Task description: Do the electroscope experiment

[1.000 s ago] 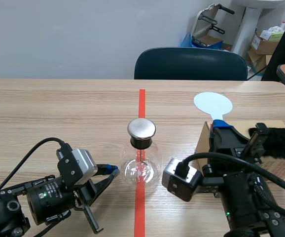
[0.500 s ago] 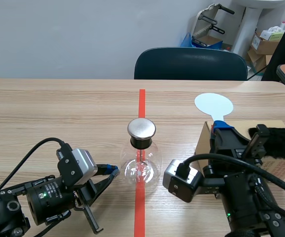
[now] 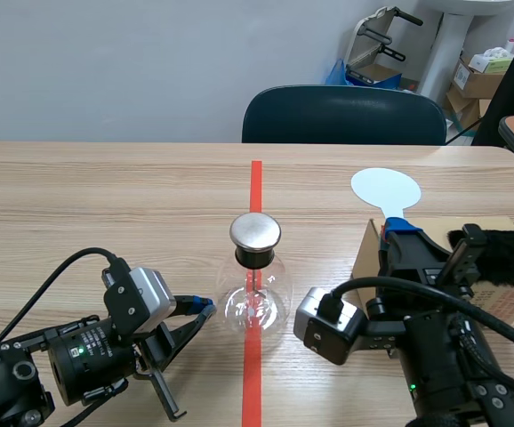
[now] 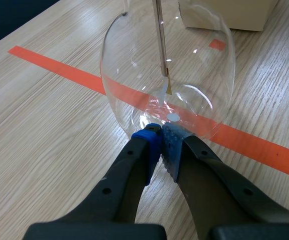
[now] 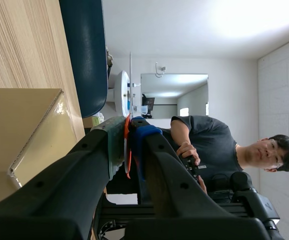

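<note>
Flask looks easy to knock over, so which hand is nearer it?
Left. The left hand is shut at the flask base; the right hand, holding a paddle, is apart by the box.

Bright, even light — faint shadows on the table [image 3: 106,196], small glints on the glass flask [image 4: 204,65] and metal cap [image 3: 255,231].

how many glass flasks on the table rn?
1. The glass flask, metal-capped, stands on the orange-red tape line mid-table, right ahead of the left gripper's shut fingers. The cardboard box could hide something behind it.
</note>
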